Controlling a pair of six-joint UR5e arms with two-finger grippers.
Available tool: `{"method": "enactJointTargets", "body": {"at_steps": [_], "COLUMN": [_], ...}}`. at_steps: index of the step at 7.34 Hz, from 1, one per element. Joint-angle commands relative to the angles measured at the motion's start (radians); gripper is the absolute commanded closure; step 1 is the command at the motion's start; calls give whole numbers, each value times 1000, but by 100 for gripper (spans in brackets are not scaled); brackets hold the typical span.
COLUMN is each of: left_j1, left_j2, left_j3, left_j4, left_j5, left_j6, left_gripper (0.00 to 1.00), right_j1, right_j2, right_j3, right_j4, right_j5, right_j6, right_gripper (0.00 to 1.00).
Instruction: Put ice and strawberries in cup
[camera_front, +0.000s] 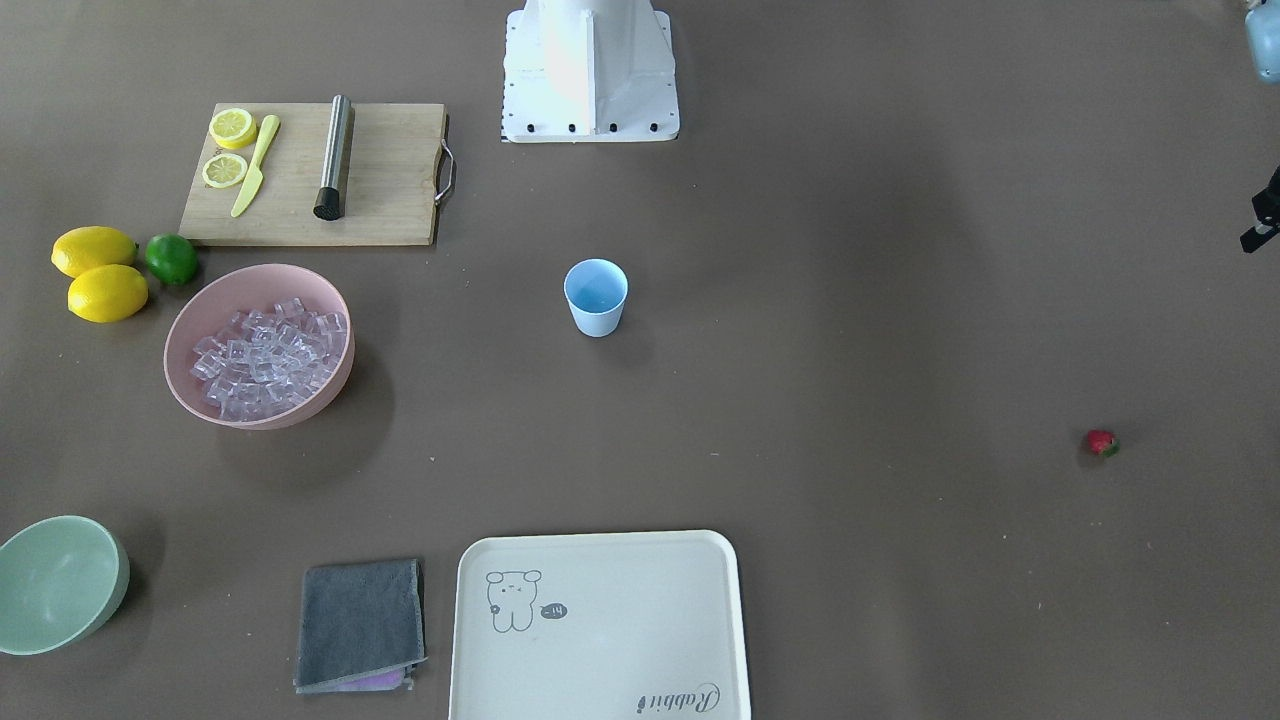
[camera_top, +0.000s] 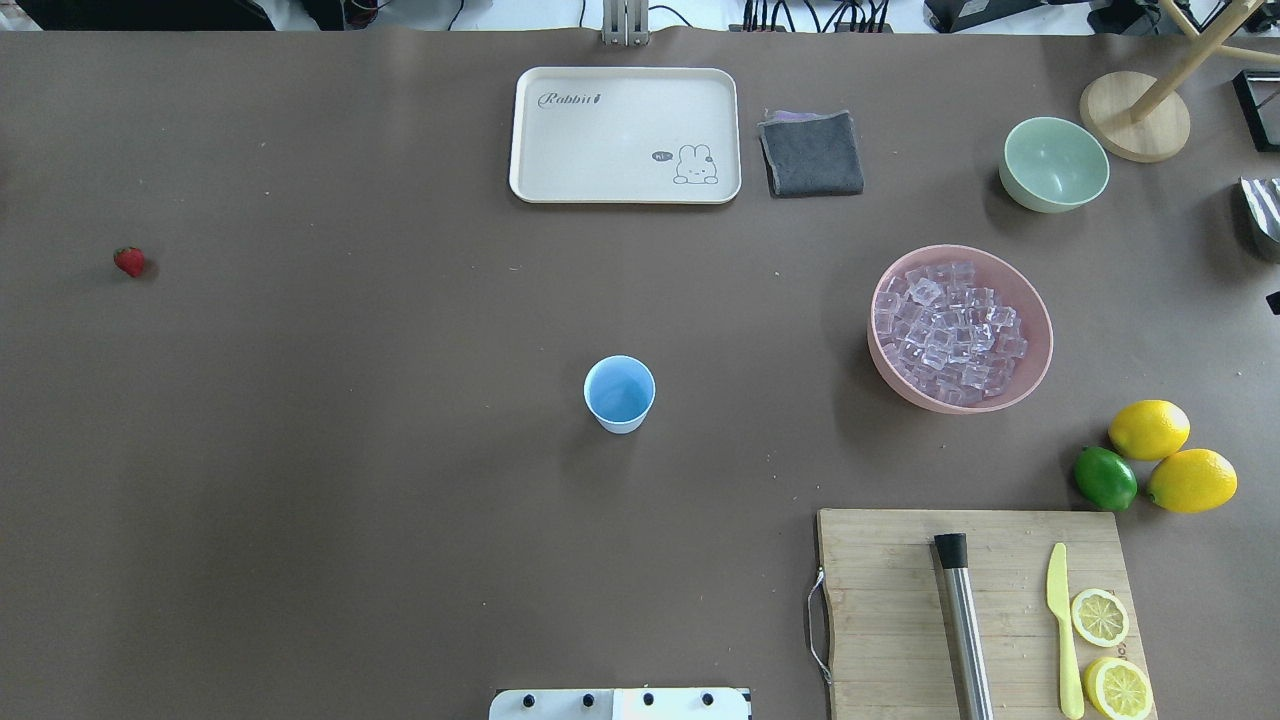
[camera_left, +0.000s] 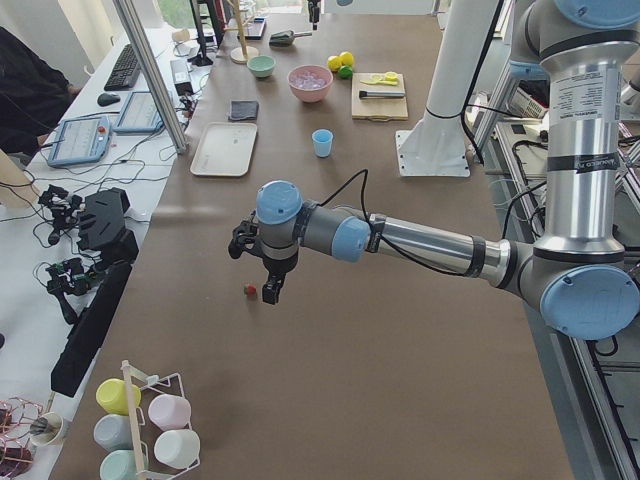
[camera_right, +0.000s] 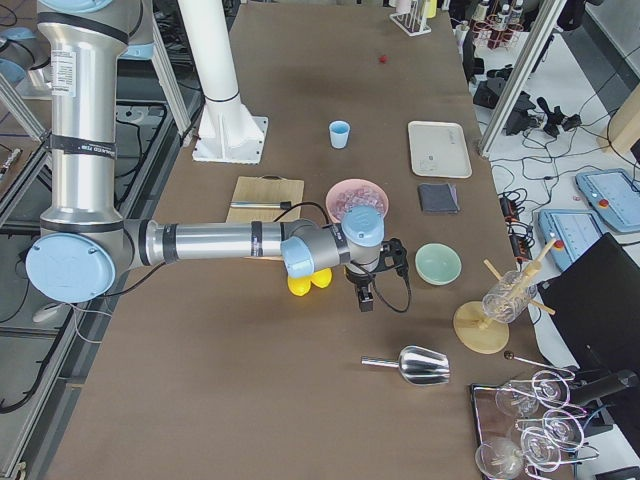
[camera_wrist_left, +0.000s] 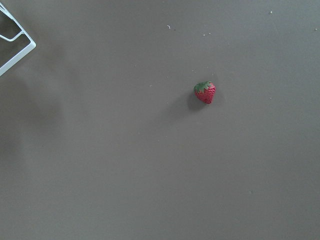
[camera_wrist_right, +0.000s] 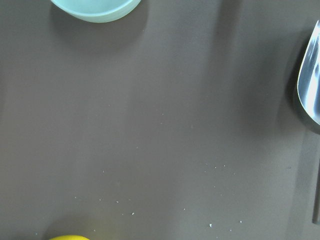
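Note:
The light-blue cup (camera_top: 619, 393) stands upright and empty mid-table; it also shows in the front view (camera_front: 596, 296). The ice (camera_top: 945, 335) fills a pink bowl (camera_top: 1040, 340) on the right. The strawberry (camera_top: 129, 261) lies alone at the far left, and shows in the left wrist view (camera_wrist_left: 205, 92). My left gripper (camera_left: 271, 292) hangs well above the table, beside the strawberry (camera_left: 249, 290). My right gripper (camera_right: 365, 298) hovers between the lemons and the pale green bowl (camera_right: 438, 264). I cannot tell whether either gripper is open or shut.
A cutting board (camera_top: 890, 610) holds a metal muddler, a yellow knife and lemon slices. Two lemons and a lime (camera_top: 1105, 478) lie beside it. A cream tray (camera_top: 625, 190) and a grey cloth (camera_top: 811, 152) are at the far edge. A metal scoop (camera_right: 425, 365) lies near my right gripper.

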Motion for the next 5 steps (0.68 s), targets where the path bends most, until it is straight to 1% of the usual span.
{"method": "enactJointTargets", "body": {"at_steps": [1, 5], "left_j1": [0, 0], "left_j2": [-5, 2], "left_j3": [6, 3], "left_j4": [1, 1], "left_j5": [0, -3], "left_j6": [-1, 4], "left_gripper": [2, 2], "right_j1": [0, 0], "right_j2": [1, 3], "right_j3": [1, -7], "right_j4": [0, 5], "right_j5": [1, -11], "right_j6": [0, 0], "right_gripper": [0, 0]}}
